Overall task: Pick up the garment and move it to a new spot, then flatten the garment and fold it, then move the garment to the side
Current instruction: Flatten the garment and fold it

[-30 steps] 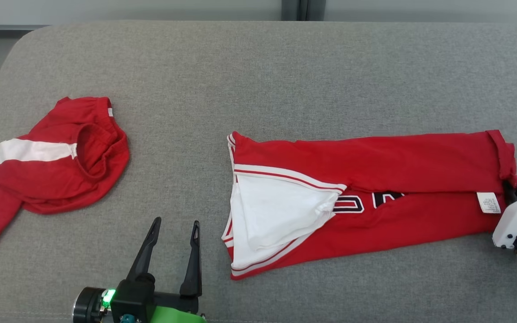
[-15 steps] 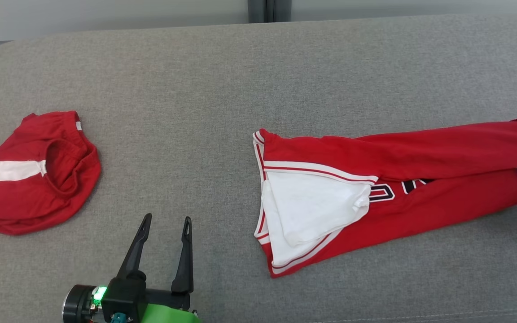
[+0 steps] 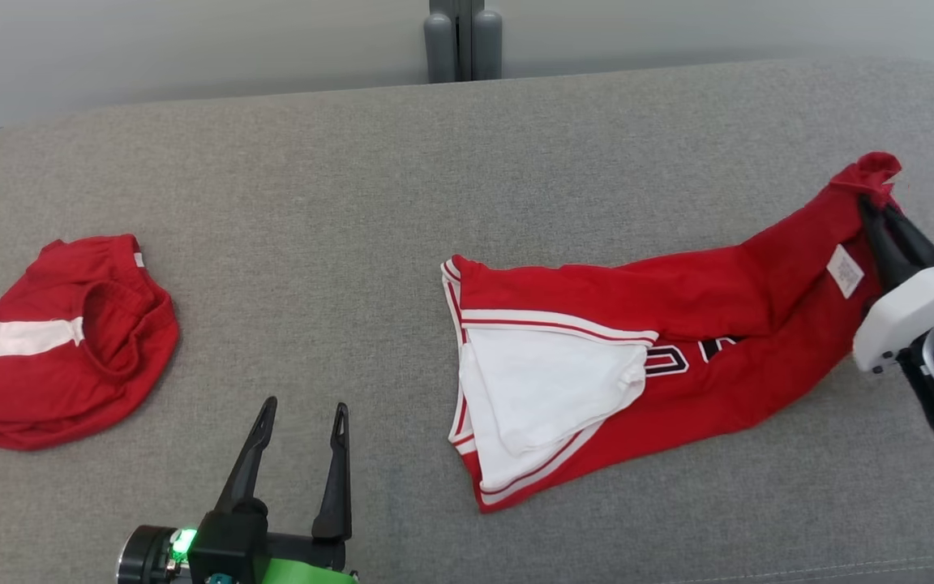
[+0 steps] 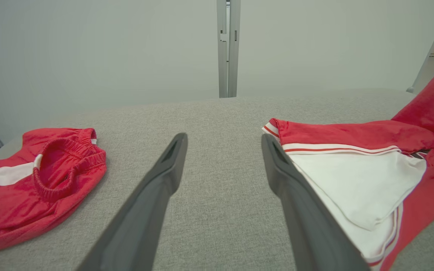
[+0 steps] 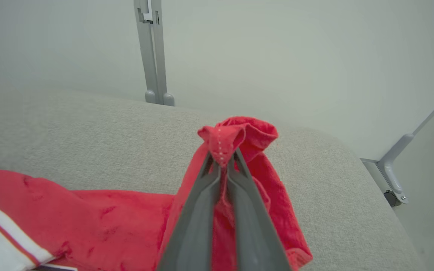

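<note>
One end of the garment [image 3: 726, 292] sits pinched in the right gripper [image 3: 875, 207]; its length runs toward the empty, wide-open left gripper [image 3: 305, 405].

hoisted the right end of the red garment [image 3: 678, 381] off the grey cushion [image 3: 434, 203], after lying flat and stretched straight to the right a second ago. now bent upward past the lettering [image 3: 682, 357], with the bunched hem [image 3: 868, 172] carried higher and farther back in the pinch of the right gripper [image 3: 872, 207]. tipped the white label [image 3: 845, 271] onto a slant. swung the head camera as well, shifting the whole scene in the head view.
</note>
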Motion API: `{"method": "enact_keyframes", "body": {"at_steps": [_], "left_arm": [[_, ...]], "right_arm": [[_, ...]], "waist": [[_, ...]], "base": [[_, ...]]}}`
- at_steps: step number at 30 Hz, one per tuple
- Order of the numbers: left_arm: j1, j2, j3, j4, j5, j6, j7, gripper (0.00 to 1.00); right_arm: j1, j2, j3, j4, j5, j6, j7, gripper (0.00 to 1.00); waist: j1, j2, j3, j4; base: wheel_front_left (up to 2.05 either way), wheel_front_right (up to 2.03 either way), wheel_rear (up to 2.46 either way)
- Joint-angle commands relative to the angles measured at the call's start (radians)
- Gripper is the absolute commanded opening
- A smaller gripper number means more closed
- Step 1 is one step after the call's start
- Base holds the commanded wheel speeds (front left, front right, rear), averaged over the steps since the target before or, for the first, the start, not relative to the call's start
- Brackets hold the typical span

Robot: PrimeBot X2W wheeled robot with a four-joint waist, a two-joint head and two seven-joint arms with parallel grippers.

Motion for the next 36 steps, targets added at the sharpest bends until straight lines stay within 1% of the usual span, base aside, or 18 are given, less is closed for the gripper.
{"method": "enact_keyframes", "body": {"at_steps": [1, 4, 8, 11, 13, 16, 21, 25, 30, 31, 32, 33, 36], "left_arm": [[0.013, 0.001, 0.001, 0.001, -0.008, 0.007, 0.000, 1.00], [0.018, 0.001, -0.002, 0.001, -0.010, 0.008, 0.000, 1.00], [0.023, 0.001, -0.008, 0.003, -0.016, 0.012, 0.000, 1.00], [0.027, 0.001, -0.014, 0.006, -0.023, 0.015, 0.000, 1.00], [0.029, 0.001, -0.018, 0.008, -0.025, 0.015, 0.000, 1.00], [0.029, 0.001, -0.023, 0.012, -0.028, 0.015, 0.000, 1.00], [0.025, 0.001, -0.035, 0.018, -0.034, 0.014, 0.000, 1.00], [0.015, 0.001, -0.048, 0.019, -0.042, 0.017, 0.000, 1.00], [0.005, 0.001, -0.061, 0.021, -0.052, 0.019, 0.000, 1.00], [0.005, 0.001, -0.063, 0.022, -0.055, 0.020, 0.000, 1.00], [0.003, 0.001, -0.064, 0.022, -0.055, 0.020, 0.000, 1.00], [0.002, 0.001, -0.066, 0.023, -0.057, 0.021, 0.000, 1.00], [0.000, 0.001, -0.072, 0.028, -0.062, 0.021, 0.000, 1.00]], "right_arm": [[0.029, 0.016, 0.004, -0.046, -0.014, -0.002, 0.021, 0.00], [0.085, 0.048, 0.016, -0.185, -0.033, -0.002, 0.086, 0.00], [0.150, 0.093, 0.042, -0.335, -0.049, -0.002, 0.175, 0.00], [0.190, 0.130, 0.065, -0.412, -0.059, -0.002, 0.236, 0.00], [0.207, 0.151, 0.081, -0.442, -0.062, -0.002, 0.267, 0.00], [0.223, 0.181, 0.109, -0.459, -0.056, -0.002, 0.302, 0.00], [0.220, 0.227, 0.152, -0.423, -0.053, -0.002, 0.347, 0.00], [0.191, 0.264, 0.192, -0.372, -0.025, -0.002, 0.353, 0.00], [0.160, 0.288, 0.235, -0.309, -0.006, -0.002, 0.341, 0.00], [0.154, 0.296, 0.245, -0.296, 0.002, -0.002, 0.342, 0.04], [0.149, 0.300, 0.250, -0.288, 0.004, -0.002, 0.341, 0.34], [0.142, 0.305, 0.256, -0.279, 0.007, -0.002, 0.334, 1.00], [0.134, 0.324, 0.270, -0.268, 0.030, -0.002, 0.317, 1.00]], "waist": [[0.0000, 0.0000, -0.014, 0.016], [0.0000, 0.0000, -0.025, 0.036], [0.0000, 0.0000, -0.037, 0.064], [0.0000, 0.0000, -0.048, 0.089], [0.0000, 0.0000, -0.053, 0.103], [0.0000, 0.0000, -0.058, 0.124], [0.0000, 0.0000, -0.062, 0.161], [0.0000, 0.0000, -0.055, 0.187], [0.0000, 0.0000, -0.043, 0.209], [0.0000, 0.0000, -0.042, 0.212], [0.0000, 0.0000, -0.040, 0.214], [0.0000, 0.0000, -0.039, 0.216], [0.0000, 0.0000, -0.039, 0.218]], "base": [[0.00, 0.00, 0.00], [0.00, 0.00, 0.00], [0.00, 0.00, 0.00], [0.00, 0.00, 0.00], [0.00, 0.00, 0.00], [0.00, 0.00, 0.00], [0.00, 0.00, 0.00], [0.00, 0.00, 0.00], [0.00, 0.00, 0.00], [0.00, 0.00, 0.00], [0.00, 0.00, 0.00], [0.00, 0.00, 0.00], [0.00, 0.00, 0.00]]}}
